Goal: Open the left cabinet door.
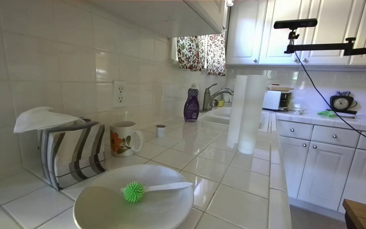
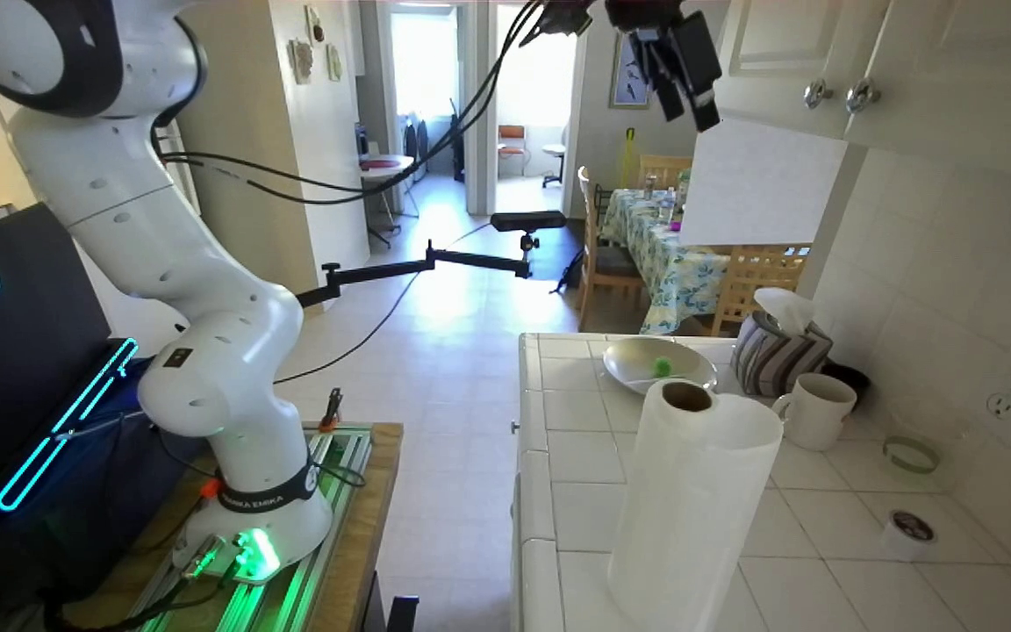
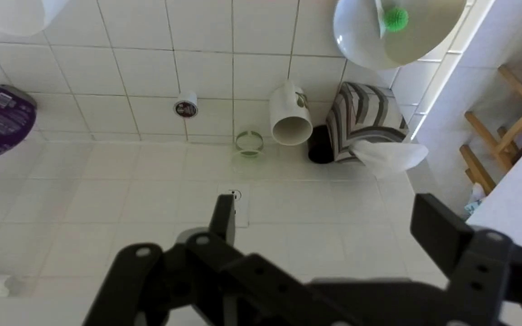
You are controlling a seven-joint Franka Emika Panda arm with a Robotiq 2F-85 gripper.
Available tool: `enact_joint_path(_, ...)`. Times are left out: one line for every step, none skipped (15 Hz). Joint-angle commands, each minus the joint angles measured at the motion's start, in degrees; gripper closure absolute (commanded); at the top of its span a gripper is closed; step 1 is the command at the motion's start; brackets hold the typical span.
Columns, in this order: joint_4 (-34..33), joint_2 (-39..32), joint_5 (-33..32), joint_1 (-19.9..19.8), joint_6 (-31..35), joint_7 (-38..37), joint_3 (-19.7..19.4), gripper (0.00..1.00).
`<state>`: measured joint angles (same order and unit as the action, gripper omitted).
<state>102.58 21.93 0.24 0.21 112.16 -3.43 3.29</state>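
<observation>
The left cabinet door is the farther of two white upper doors at the top right in an exterior view. It looks shut, flush beside the nearer door. Its crystal knob sits beside the nearer door's knob. My gripper hangs at the top, to the image left of the left door and apart from the knobs. In the wrist view the gripper has its fingers wide apart with nothing between them. Neither knob shows in the wrist view.
Below, the tiled counter holds a paper towel roll, a mug, a tissue box, a bowl and a purple soap bottle. A camera on a boom stands between arm and counter.
</observation>
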Motion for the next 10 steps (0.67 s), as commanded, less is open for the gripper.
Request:
enact_joint_path(-14.3, -9.2, -3.6, -1.2, -5.2, -7.8, 2.3, 0.0)
enact_joint_path(-6.2, -3.5, -1.2, 0.1, -2.1, -3.6, 0.6, 0.0)
enact_joint_path(-8.7, -5.2, -1.8, 0.1, -2.7, -5.0, 0.9, 0.0)
enact_joint_path(-10.4, -6.6, -2.0, 0.1, -3.1, -5.9, 1.1, 0.0)
enact_joint_path(-11.4, -7.6, -2.1, 0.0, -3.1, -6.2, 1.2, 0.0)
enact_joint_path(-12.0, -8.2, -2.2, 0.0, -3.2, -6.3, 1.2, 0.0)
enact_joint_path(-12.3, -8.5, -2.2, -0.1, -3.3, -6.3, 1.2, 0.0)
enact_joint_path(-12.4, -8.6, -2.2, -0.1, -3.3, -6.3, 1.1, 0.0)
enact_joint_path(-12.3, -8.8, -2.0, -0.2, -4.0, -6.9, 1.2, 0.0)
enact_joint_path(-12.0, -9.2, -1.9, 0.2, -2.4, -5.6, 1.2, 0.0)
